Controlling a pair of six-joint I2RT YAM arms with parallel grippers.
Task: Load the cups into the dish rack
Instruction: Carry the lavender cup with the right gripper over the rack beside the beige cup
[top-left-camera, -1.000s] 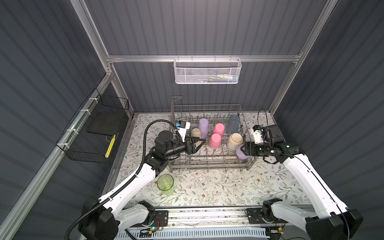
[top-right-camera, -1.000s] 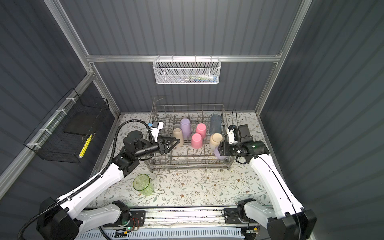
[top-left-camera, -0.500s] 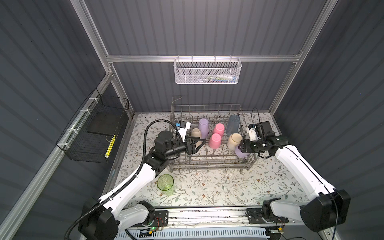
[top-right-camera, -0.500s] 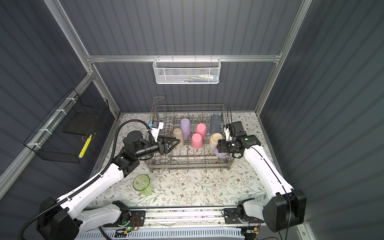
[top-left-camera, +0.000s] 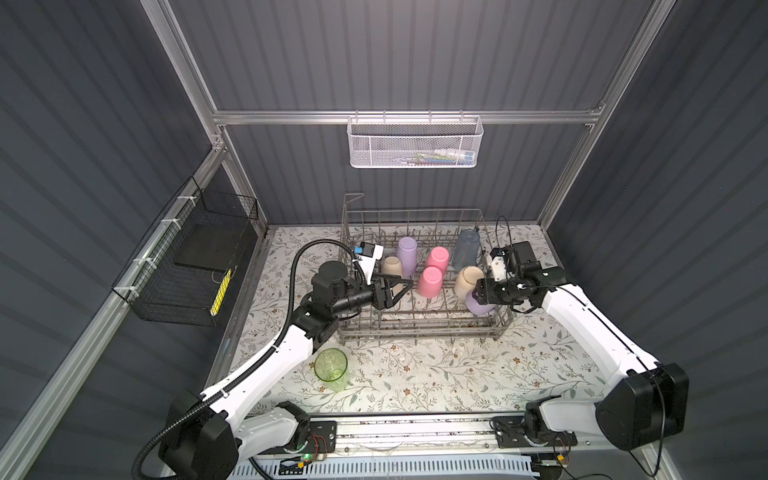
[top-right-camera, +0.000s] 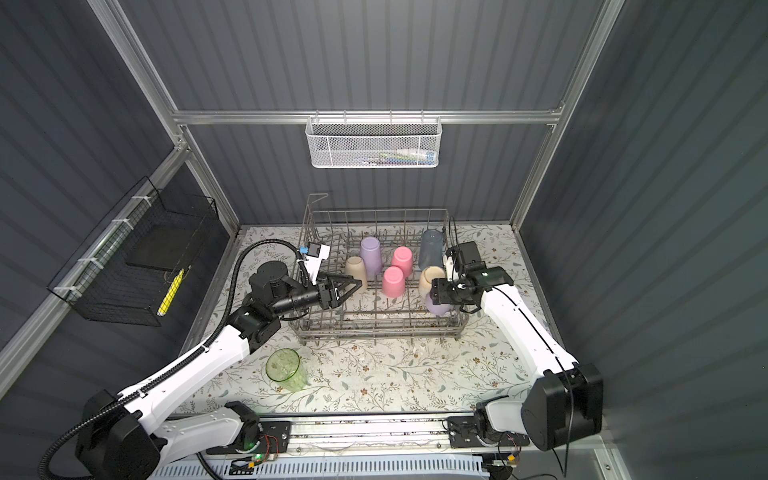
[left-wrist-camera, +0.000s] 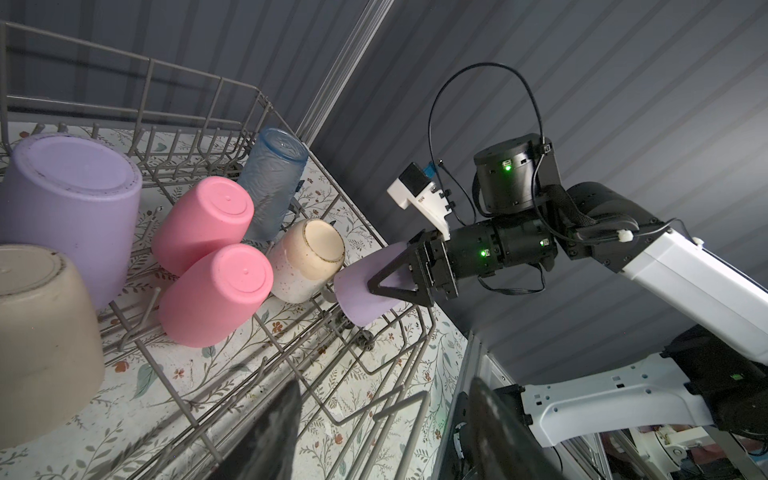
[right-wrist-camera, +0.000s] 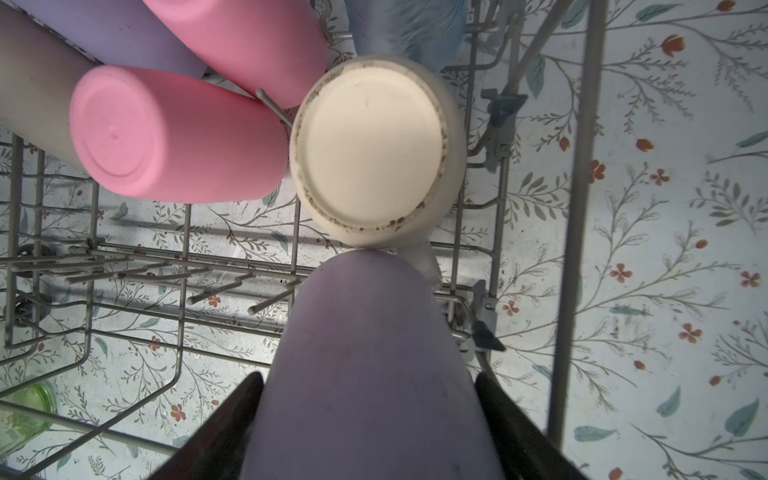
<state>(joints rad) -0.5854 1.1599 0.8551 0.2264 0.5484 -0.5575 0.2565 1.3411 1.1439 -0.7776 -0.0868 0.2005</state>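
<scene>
Right pincer (right-wrist-camera: 368, 380) holds lilac cup (right-wrist-camera: 365, 324), touching cream cup (right-wrist-camera: 370, 145) — wrist view; left pincer (top-left-camera: 401, 291) wide.

Wire dish rack (top-left-camera: 419, 329) holds upturned lilac cup (top-left-camera: 406, 250), pink cups (top-left-camera: 437, 258) (top-left-camera: 430, 281), blue cup (top-left-camera: 466, 249), cream cups (top-left-camera: 392, 267) (top-left-camera: 467, 281); second lilac cup (top-left-camera: 478, 306) tilted at right-front corner, possibly resting there; green cup (top-left-camera: 331, 369) upright on tabletop (top-left-camera: 436, 378).

Lab test cell, not a real kitchen. Dark ribbed wall panels (top-left-camera: 415, 54) on bare aluminium framing (top-left-camera: 291, 117) box me in. I'm mounted on a metal rail (top-left-camera: 415, 428) with exposed wiring. The kitchen look is staged: floral cover (top-left-camera: 415, 374) on the table, wire dish rack (top-left-camera: 419, 330) on it, and a white mesh basket (top-left-camera: 415, 145) and black wire basket (top-left-camera: 174, 291) hung on the frame.
</scene>
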